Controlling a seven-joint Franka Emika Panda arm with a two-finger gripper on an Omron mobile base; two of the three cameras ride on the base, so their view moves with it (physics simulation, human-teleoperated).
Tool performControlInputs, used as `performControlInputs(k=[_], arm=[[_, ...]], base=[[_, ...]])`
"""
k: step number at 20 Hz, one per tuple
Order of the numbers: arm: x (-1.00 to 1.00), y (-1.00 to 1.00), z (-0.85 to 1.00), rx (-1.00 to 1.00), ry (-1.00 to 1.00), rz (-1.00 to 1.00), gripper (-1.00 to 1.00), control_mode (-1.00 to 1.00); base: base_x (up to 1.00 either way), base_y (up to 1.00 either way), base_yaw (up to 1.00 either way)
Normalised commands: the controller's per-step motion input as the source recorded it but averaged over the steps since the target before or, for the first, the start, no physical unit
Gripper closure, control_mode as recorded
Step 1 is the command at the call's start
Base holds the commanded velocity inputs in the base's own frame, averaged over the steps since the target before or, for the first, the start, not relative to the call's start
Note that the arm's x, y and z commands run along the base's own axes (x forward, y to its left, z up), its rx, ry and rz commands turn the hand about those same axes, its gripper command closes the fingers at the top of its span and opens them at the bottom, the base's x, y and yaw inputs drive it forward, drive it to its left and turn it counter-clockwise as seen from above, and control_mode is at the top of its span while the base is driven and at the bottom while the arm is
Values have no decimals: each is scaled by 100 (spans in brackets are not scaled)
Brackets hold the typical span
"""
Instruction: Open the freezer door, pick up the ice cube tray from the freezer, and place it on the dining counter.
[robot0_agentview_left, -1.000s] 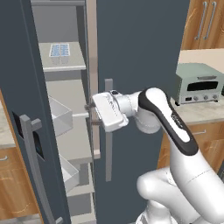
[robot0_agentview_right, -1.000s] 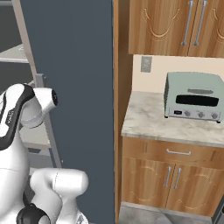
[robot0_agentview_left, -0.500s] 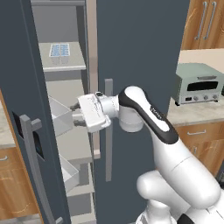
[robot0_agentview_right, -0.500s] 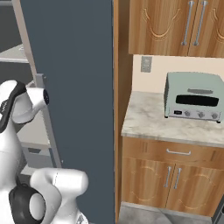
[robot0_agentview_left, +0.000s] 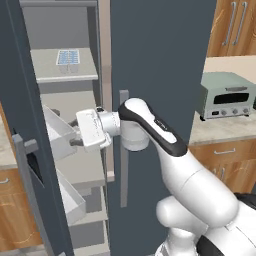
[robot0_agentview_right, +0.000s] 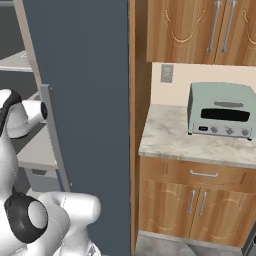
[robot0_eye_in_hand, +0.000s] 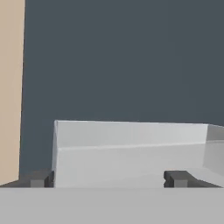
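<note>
Swinging further left since a second ago, the gripper (robot0_agentview_left: 75, 143) now reaches into the freezer (robot0_agentview_left: 70, 105), its fingers (robot0_eye_in_hand: 177, 178) spread apart before a white door bin (robot0_eye_in_hand: 131, 148). Above them, the ice cube tray (robot0_agentview_left: 68, 57) lies on an upper shelf, well apart, with the freezer door (robot0_agentview_left: 25, 130) open.

The freezer door (robot0_agentview_left: 22, 150) stands swung open at the left of the left base view, its bins (robot0_agentview_left: 57, 132) facing the freezer (robot0_agentview_left: 75, 100). The ice cube tray (robot0_agentview_left: 68, 57) lies on an upper shelf (robot0_agentview_left: 65, 72) inside, well above the claw (robot0_agentview_left: 75, 142), which sits between the door bins and the shelves, tips apart and facing a bin (robot0_eye_in_hand: 131, 148). To the right of the fridge, a toaster oven (robot0_agentview_right: 222, 110) stands on a surface (robot0_agentview_right: 190, 145) over cabinets.
</note>
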Motion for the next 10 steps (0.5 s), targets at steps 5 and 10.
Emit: performControlInputs(k=[5, 10], arm=[[0, 55, -11, 0, 0, 0, -100, -100], [0, 59, -11, 0, 0, 0, -100, -100]], base=[[0, 0, 0], [0, 0, 0]])
